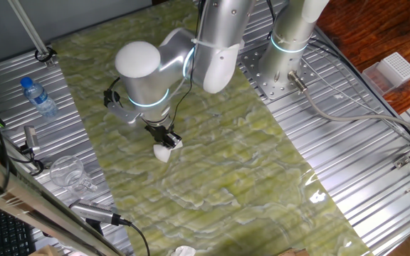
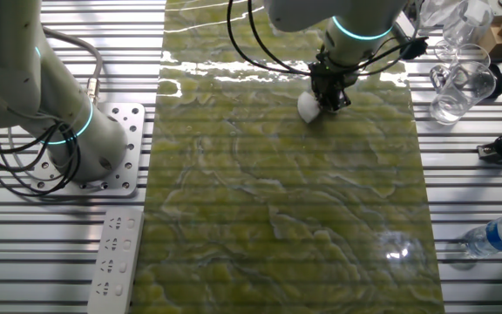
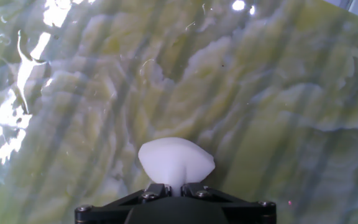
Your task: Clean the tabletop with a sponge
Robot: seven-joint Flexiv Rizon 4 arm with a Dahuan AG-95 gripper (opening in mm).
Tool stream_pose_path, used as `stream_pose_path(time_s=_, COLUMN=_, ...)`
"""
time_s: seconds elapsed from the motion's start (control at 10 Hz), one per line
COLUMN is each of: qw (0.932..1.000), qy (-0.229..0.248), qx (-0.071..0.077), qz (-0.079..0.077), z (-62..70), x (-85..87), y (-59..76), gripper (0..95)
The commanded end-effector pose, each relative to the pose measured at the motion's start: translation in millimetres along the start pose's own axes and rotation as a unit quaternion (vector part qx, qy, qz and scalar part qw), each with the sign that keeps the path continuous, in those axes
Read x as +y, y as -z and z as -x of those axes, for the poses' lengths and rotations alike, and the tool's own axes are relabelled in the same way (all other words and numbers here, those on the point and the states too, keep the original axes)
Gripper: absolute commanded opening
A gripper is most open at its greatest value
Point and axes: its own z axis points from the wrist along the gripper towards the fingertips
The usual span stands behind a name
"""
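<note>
The tabletop is a glossy yellow-green sheet with pale wavy veins; it also fills the other fixed view and the hand view. My black gripper is shut on the white sponge. The sponge bulges out past the fingertips, pinched at its near end, and presses down on the sheet near one long edge. Light reflections glint on the sheet around it.
Ribbed grey metal panels flank the sheet. A plastic water bottle and a clear glass stand beside it; glass cups too. A white ridged box sits far off. A second arm's base and a white power strip lie alongside.
</note>
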Motion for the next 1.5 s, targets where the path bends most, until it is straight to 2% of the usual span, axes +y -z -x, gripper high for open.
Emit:
stream_pose_path(time_s=0.1, qw=1.0, qy=0.008, qx=-0.001, qz=0.003, z=1.3, x=0.7, y=0.2, gripper=0.0)
stream_pose_path(time_s=0.2, qw=0.9998, qy=0.012, qx=0.003, qz=-0.012, z=1.3, x=0.7, y=0.2, gripper=0.0)
stream_pose_path(time_s=0.3, qw=0.9998, qy=0.011, qx=0.001, qz=-0.014, z=1.3, x=0.7, y=0.2, gripper=0.0)
stream_pose_path(time_s=0.4, qw=1.0, qy=0.0, qx=-0.003, qz=-0.003, z=1.3, x=0.7, y=0.2, gripper=0.0)
stream_pose_path(time_s=0.8, qw=0.9996, qy=-0.026, qx=-0.004, qz=0.006, z=6.3, x=2.8, y=-0.9, gripper=0.0)
stream_pose_path(time_s=1.0, qw=0.9992, qy=-0.034, qx=-0.011, qz=0.018, z=13.1, x=8.4, y=3.7, gripper=0.0)
stream_pose_path(time_s=1.3, qw=0.999, qy=-0.042, qx=-0.006, qz=0.016, z=29.4, x=24.2, y=11.2, gripper=0.0)
stream_pose_path(time_s=1.5, qw=0.9994, qy=-0.03, qx=-0.01, qz=0.016, z=34.3, x=28.5, y=9.9, gripper=0.0)
